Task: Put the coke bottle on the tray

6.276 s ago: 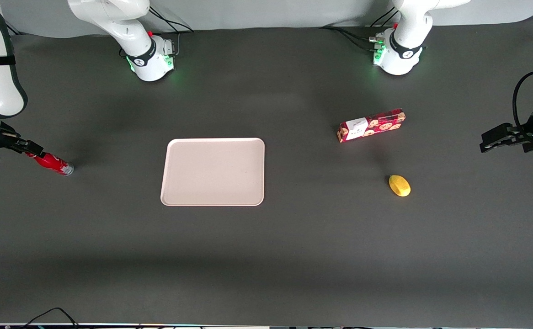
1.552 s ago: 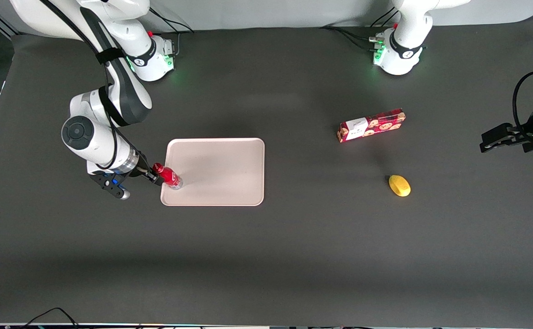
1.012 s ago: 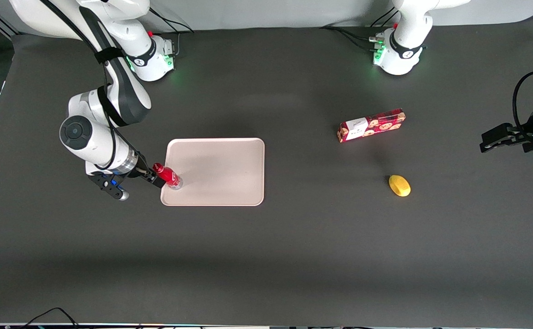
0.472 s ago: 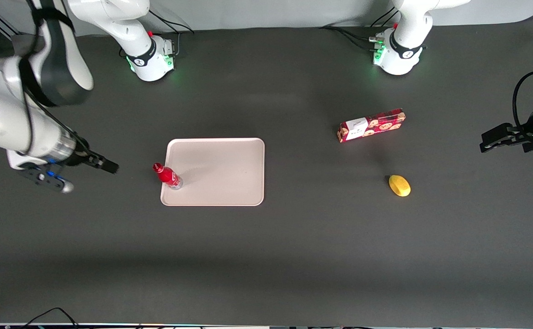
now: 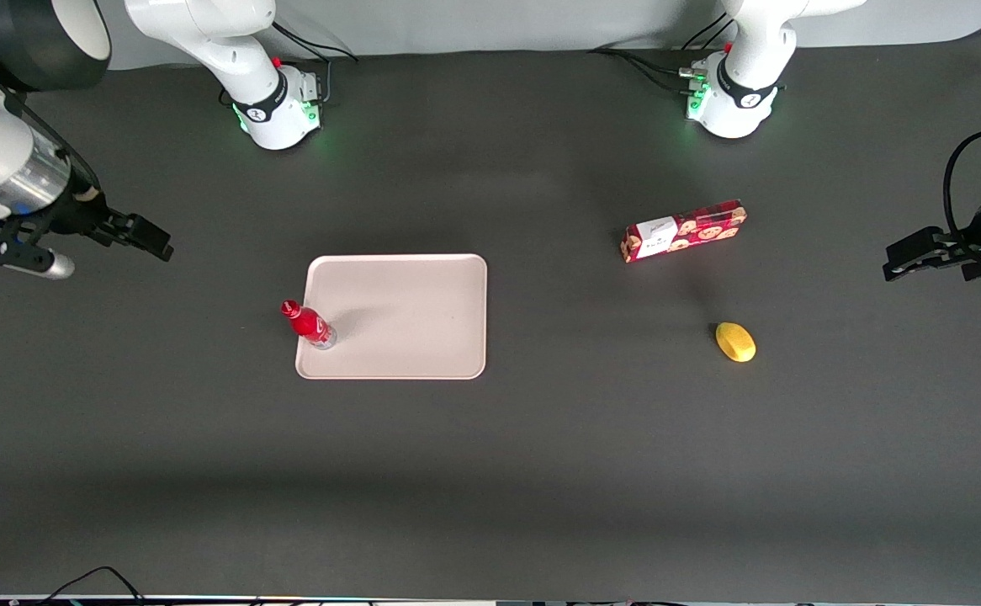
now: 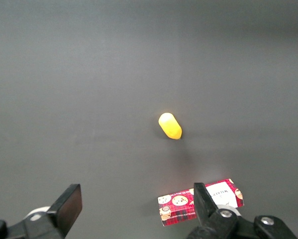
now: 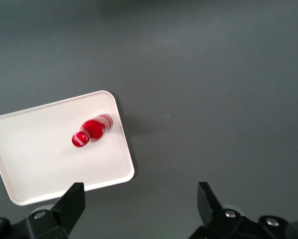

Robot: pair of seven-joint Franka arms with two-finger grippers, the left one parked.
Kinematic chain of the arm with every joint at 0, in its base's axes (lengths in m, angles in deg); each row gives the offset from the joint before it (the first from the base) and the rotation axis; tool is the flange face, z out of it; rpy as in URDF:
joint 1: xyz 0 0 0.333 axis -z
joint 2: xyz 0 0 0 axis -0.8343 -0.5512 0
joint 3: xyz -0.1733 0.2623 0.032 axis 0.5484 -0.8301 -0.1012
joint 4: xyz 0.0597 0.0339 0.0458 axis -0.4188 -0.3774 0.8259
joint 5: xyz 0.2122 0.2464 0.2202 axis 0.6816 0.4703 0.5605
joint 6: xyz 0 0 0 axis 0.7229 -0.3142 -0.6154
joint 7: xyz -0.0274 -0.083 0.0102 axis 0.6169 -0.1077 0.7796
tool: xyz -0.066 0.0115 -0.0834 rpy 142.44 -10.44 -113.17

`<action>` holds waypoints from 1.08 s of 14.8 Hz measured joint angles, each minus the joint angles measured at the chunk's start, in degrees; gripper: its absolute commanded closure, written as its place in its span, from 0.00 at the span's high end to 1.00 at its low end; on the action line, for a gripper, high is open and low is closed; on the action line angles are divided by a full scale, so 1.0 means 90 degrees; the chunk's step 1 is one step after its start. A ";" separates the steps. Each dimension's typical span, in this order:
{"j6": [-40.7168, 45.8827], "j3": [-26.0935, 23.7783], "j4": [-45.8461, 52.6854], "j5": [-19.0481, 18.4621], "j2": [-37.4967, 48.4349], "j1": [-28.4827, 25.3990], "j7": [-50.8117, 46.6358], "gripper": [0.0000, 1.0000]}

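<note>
While the coke bottle (image 5: 310,325) stands upright on the tray (image 5: 406,316), near its 8 o'clock corner, the gripper (image 5: 141,236) hangs well apart.
Its fingers (image 7: 69,206) spread wide, holding nothing; glossy, light and tippy, the bottle looks best gripped mid-body.

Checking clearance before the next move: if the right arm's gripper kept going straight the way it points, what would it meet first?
Probably the bare dark table. The open gripper aims almost straight down beside the pale pinkish-beige tray holding the slim red coke bottle, and hangs high above the table.
</note>
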 measured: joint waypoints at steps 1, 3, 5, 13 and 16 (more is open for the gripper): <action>0.0000 0.0104 -0.0109 0.0035 0.0182 0.0001 0.0383 1.00; 0.0000 0.0263 -0.0219 0.0047 0.0410 0.0004 0.0855 1.00; -0.0020 0.0282 -0.0218 0.0047 0.0457 0.0003 0.1121 1.00; -0.0148 0.0277 0.0802 0.0061 -0.0719 -0.0028 0.1161 1.00; -0.0148 0.0276 0.1019 0.0062 -0.1010 -0.0032 0.1161 1.00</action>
